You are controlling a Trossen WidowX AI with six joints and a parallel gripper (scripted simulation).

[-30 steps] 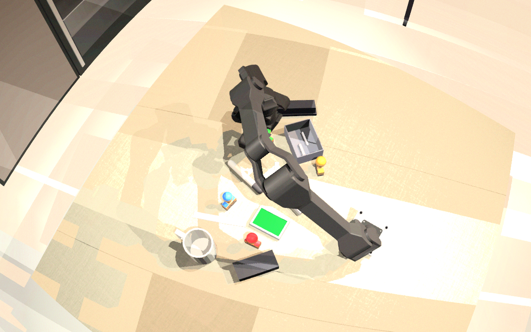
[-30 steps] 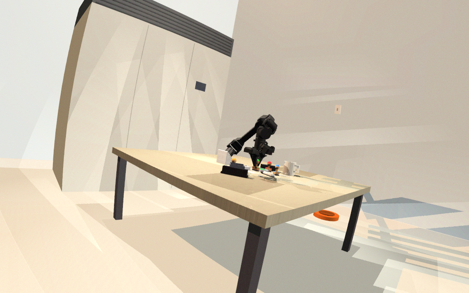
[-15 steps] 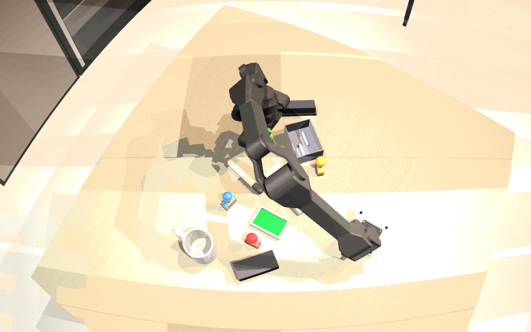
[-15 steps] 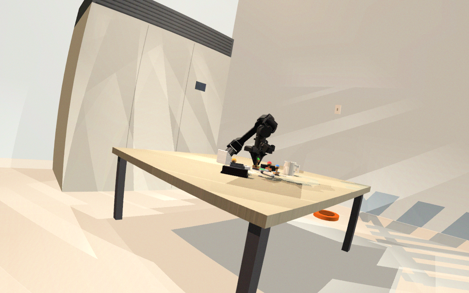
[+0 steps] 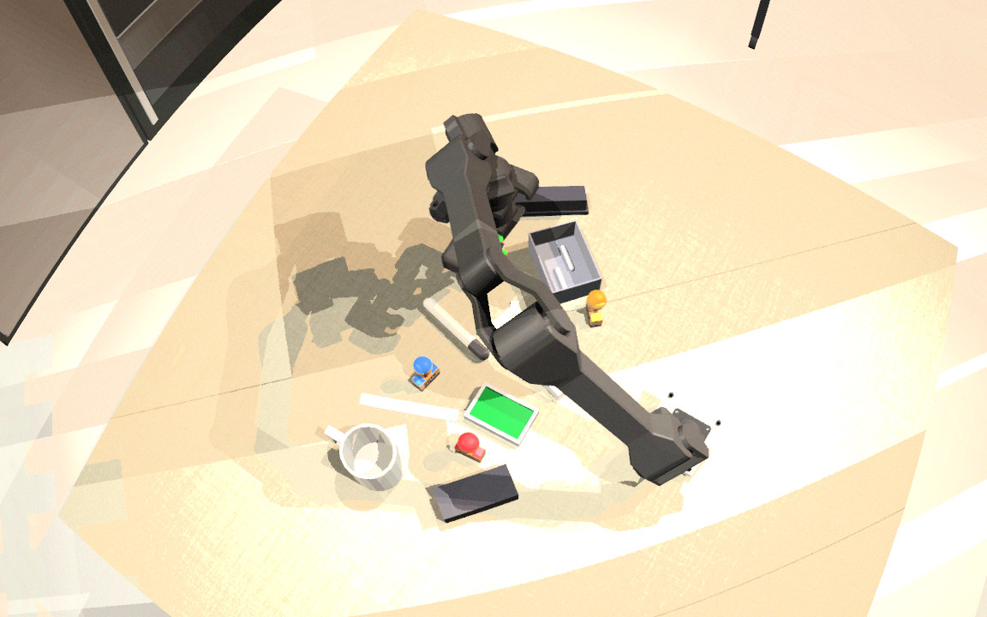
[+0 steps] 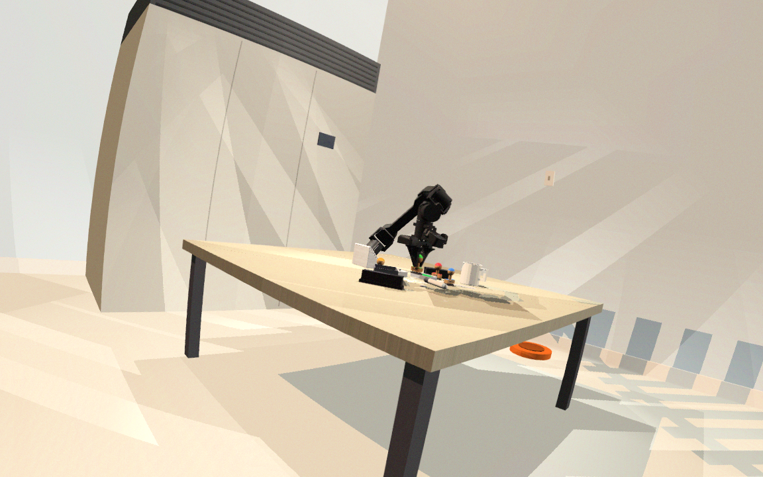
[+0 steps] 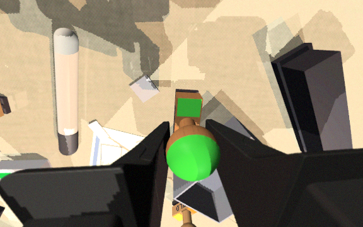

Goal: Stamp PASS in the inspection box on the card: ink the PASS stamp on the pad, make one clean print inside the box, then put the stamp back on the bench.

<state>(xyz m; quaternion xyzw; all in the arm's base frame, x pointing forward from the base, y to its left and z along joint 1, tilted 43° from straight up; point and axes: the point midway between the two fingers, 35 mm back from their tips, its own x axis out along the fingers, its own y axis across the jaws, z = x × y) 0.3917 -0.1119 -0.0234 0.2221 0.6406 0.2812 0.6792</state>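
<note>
1. End effector: the gripper [image 5: 508,227] [image 6: 418,261] [image 7: 187,126] is closed on the green-knobbed stamp [image 5: 501,242] [image 6: 420,257] [image 7: 193,157]; the round knob is seen between the two dark fingers, with the green-topped wooden body beyond it in the wrist view. Wording on this stamp: not legible. Contact between its base and the bench [image 5: 712,214] [image 6: 336,296]: cannot be told.
2. Stamp location: recorded from above beside the grey tray [image 5: 565,293] [image 7: 224,195], partly covered by the arm. Two pale sticks are contained in the tray.
3. Card: the white card [image 5: 507,312] [image 7: 110,154] is partly hidden by the arm from above and by a finger in the wrist view. Any print in its box: cannot be confirmed.
4. Ink pad: the green pad [image 5: 500,414] [image 7: 3,175] is set well apart from the held stamp, its green surface exposed.
5. Other stamps: the red-knobbed one [image 5: 469,443] [image 6: 438,266] is found near the pad, the blue-knobbed one [image 5: 423,371] [image 6: 450,271] near the marker [image 5: 455,328] [image 6: 435,283] [image 7: 67,91], and the orange-knobbed one [image 5: 595,305] [image 6: 380,261] just beside the tray.
6. Surroundings: a white mug [image 5: 385,470] [image 6: 470,273] is noted upright near the dark flat block [image 5: 474,492]. A second dark block [image 5: 562,200] [image 7: 324,104] is located near the tray.
</note>
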